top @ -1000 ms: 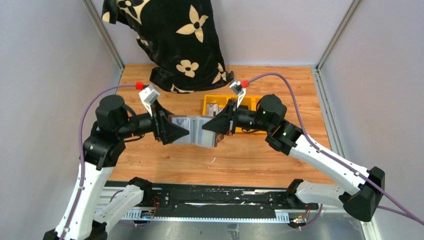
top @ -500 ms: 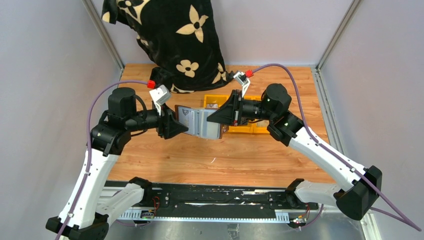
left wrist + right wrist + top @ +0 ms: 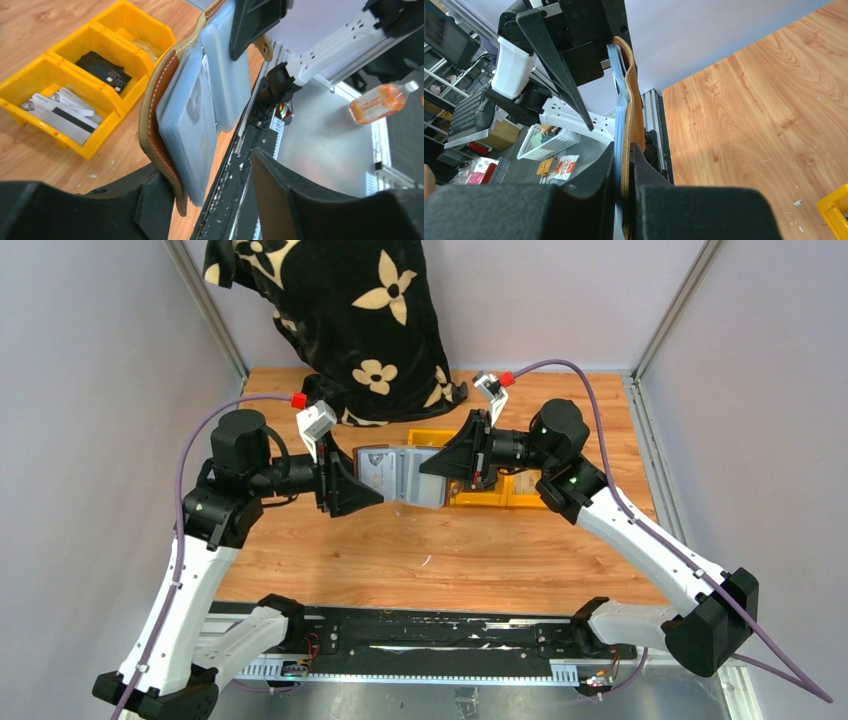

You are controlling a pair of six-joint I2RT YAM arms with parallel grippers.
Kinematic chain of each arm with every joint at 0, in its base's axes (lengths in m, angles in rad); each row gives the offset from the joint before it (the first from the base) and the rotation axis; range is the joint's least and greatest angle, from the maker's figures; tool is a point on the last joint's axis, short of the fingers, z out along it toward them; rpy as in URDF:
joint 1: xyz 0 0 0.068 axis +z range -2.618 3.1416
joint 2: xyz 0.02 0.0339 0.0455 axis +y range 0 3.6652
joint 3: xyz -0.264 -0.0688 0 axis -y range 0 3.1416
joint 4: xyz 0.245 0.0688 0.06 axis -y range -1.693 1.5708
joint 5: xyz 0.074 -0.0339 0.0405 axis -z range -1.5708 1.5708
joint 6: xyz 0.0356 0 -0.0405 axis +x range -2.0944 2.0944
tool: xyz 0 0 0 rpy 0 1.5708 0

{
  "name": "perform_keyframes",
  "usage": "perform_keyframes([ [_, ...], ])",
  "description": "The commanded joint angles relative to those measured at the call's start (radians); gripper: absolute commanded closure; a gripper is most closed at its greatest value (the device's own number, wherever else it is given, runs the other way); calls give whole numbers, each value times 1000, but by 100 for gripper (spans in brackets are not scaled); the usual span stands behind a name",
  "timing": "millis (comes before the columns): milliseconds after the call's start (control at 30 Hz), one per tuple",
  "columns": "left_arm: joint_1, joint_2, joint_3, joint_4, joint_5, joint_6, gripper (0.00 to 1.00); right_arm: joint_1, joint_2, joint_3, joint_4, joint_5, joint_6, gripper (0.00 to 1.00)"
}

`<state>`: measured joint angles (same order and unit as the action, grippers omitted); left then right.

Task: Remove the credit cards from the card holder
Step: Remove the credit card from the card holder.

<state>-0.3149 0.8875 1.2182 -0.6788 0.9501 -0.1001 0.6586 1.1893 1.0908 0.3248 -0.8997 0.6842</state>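
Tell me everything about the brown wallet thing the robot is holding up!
The card holder is a small brown leather-looking wallet with pale stitching, spread open, shiny bluish-clear sleeves inside. It hangs above the wooden table near the yellow bins. The right gripper pinches one end; the open left gripper straddles the other, one finger seemingly against the leather.

Both arms reach inward above the table, elbows bent outward, wrists level and facing each other. The right gripper [image 3: 428,473] is clamped on the card holder [image 3: 395,475]. The left gripper [image 3: 376,497] has its jaws apart, one finger [image 3: 152,197] against the holder.
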Motion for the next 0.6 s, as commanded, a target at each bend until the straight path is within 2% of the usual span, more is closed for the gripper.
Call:
perform_keyframes([
  [0,-10,10,-6,179,37,-192,40,1,14,41,94,-45,14,100],
  [67,-10,9,-4,184,-5,-211,45,-6,19,50,98,-45,17,100],
  [200,-11,6,-12,200,-42,-232,73,-17,33,63,109,-53,24,100],
  [333,-10,2,-19,231,-18,-271,86,-21,55,64,165,-64,63,100],
  [433,-11,-2,-18,252,13,-293,83,-20,71,64,215,-87,105,100],
  [567,-11,2,-23,262,62,-322,65,-21,69,55,264,-106,139,100],
])
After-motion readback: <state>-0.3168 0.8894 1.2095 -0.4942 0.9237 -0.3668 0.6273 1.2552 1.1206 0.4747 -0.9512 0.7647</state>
